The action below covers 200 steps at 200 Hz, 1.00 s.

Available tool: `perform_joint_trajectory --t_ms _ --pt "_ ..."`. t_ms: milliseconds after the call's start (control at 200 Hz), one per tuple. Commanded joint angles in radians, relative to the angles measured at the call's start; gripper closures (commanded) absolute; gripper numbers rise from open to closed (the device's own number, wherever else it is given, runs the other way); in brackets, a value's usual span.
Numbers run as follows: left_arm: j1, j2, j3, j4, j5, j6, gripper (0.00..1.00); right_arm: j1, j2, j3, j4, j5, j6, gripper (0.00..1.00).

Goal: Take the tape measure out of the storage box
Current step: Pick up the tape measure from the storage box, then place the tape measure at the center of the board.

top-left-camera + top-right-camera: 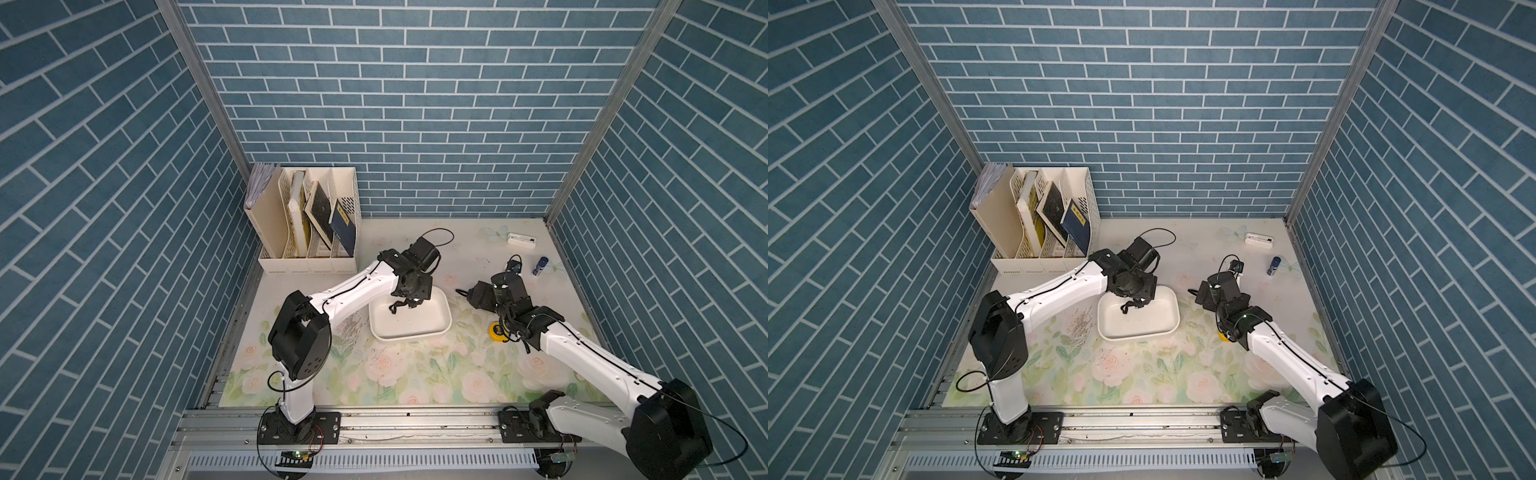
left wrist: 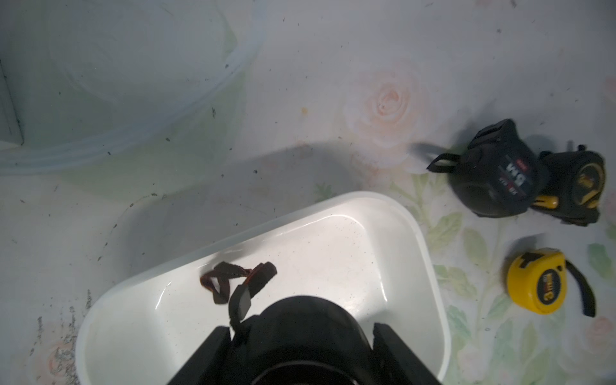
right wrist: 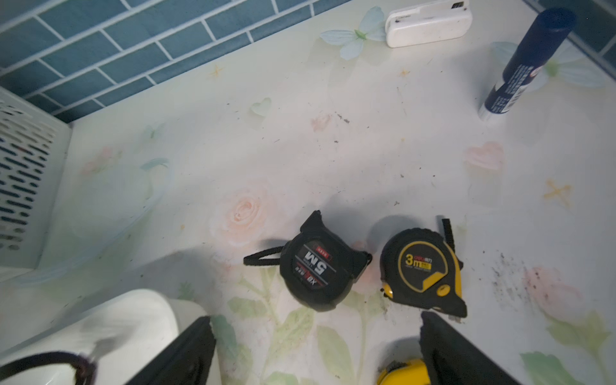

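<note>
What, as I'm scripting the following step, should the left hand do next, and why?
Probably raise it a little, then carry it sideways: the left hand grips a black tape measure over the storage box, and its strap dangles low above the box floor, so it might catch the wall.

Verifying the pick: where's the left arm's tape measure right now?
The black tape measure is clamped in the left gripper, over the storage box near the middle of the table in both top views, strap hanging into the box.
</note>
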Motion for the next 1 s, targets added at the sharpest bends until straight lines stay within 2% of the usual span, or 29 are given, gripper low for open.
perform_joint_trajectory --t_ms 0,115,275,465,680,995 --pt "0.012 -0.017 0.034 0.059 0.044 -0.02 1.0 -0.004 -0.114 -0.074 0.168 -0.147 -0.037 0.02" --pt "0.012 -0.008 0.042 0.119 0.094 -0.043 1.0 -0.004 -0.176 -0.142 0.279 -0.251 -0.036 0.03" --pt "0.012 -0.009 0.049 0.205 0.156 -0.072 1.0 -0.004 -0.161 -0.206 0.455 -0.384 -0.015 0.03" --pt "0.012 -0.022 0.048 0.259 0.168 -0.092 1.0 -0.004 -0.13 -0.249 0.618 -0.521 0.003 0.04" --pt "0.012 -0.021 0.069 0.306 0.184 -0.111 1.0 0.001 -0.112 -0.278 0.733 -0.602 0.029 0.04" --pt "0.012 -0.029 0.063 0.371 0.235 -0.15 1.0 0.016 -0.038 -0.263 0.841 -0.611 0.029 0.06"
